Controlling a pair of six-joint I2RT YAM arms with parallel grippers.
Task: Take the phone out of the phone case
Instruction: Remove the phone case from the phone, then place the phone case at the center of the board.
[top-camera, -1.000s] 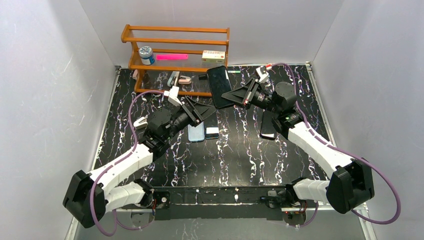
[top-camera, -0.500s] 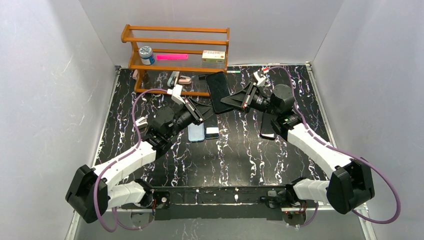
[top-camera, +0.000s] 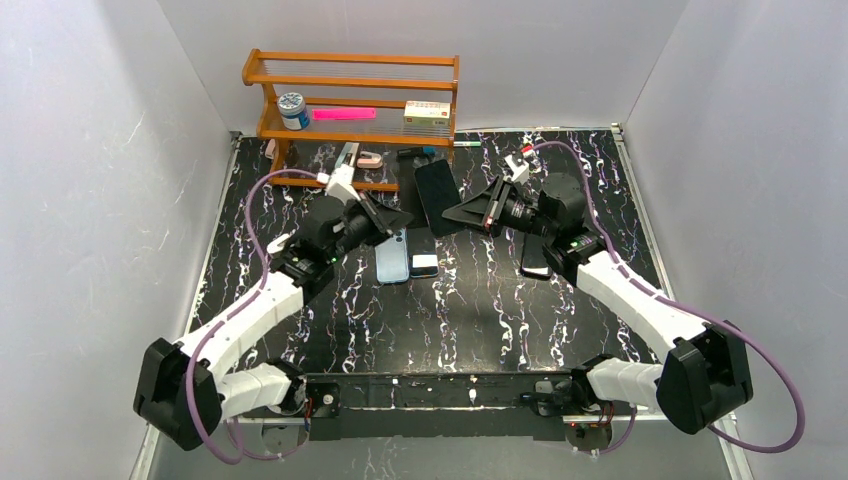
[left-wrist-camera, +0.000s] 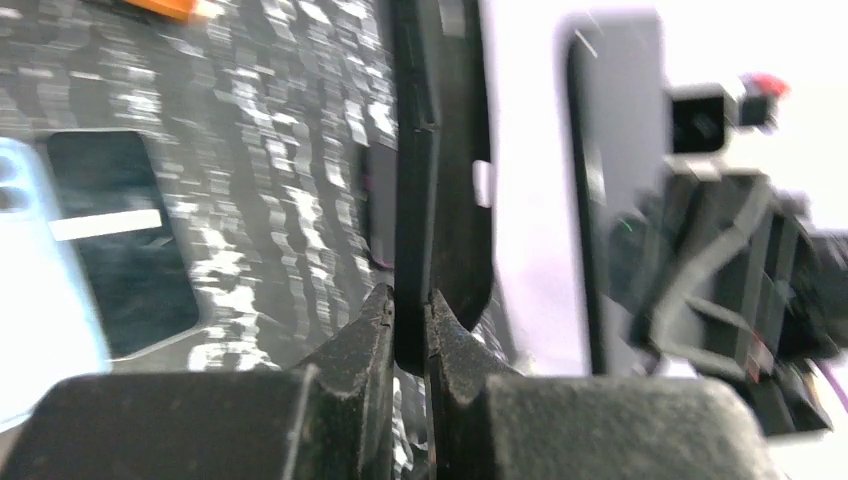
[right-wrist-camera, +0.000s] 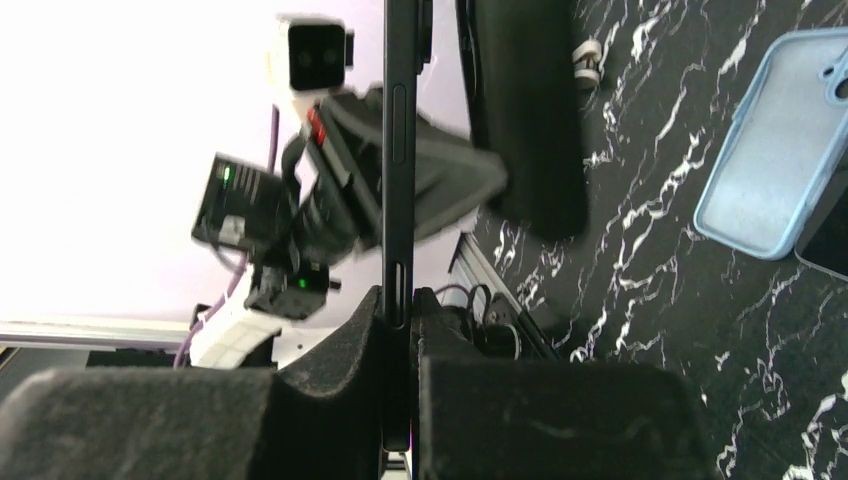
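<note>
The two arms rise from the near edge of the black, white-veined counter (top-camera: 330, 330) and lean inward toward each other over its middle. Between them, flat on the counter, lies a pale blue phone (top-camera: 392, 262) case. A smaller dark phone (top-camera: 424, 264) with a white strip across it lies just beside it on the right. Another dark phone (top-camera: 535, 258) lies flat close under the right arm.

Just beyond these, the left pincer (left-wrist-camera: 410, 300) is closed on the lower edge of the black phone case (left-wrist-camera: 440, 150). It holds the case upright and off the counter, edge-on to the left wrist camera. The right pincer (right-wrist-camera: 400, 300) faces it from the other side and is clamped on the thin edge of the phone (right-wrist-camera: 400, 150). The phone also stands upright in the air, with its side buttons showing in the right wrist view. The phone is out of the case: the two hang side by side, near each other, with a gap between them in both wrist views. In the view from above, two dark slabs show between the two pincers, the phone partly overlapping the case.

At the far edge of the counter, against the back wall, stands a wooden shelf (top-camera: 350, 60). On its middle board are a small jar (top-camera: 292, 110) at the left, a flat pink strip (top-camera: 343, 114) near the centre, and a small box (top-camera: 427, 112) at the right. A few small items lie under it, too small to make out.
</note>
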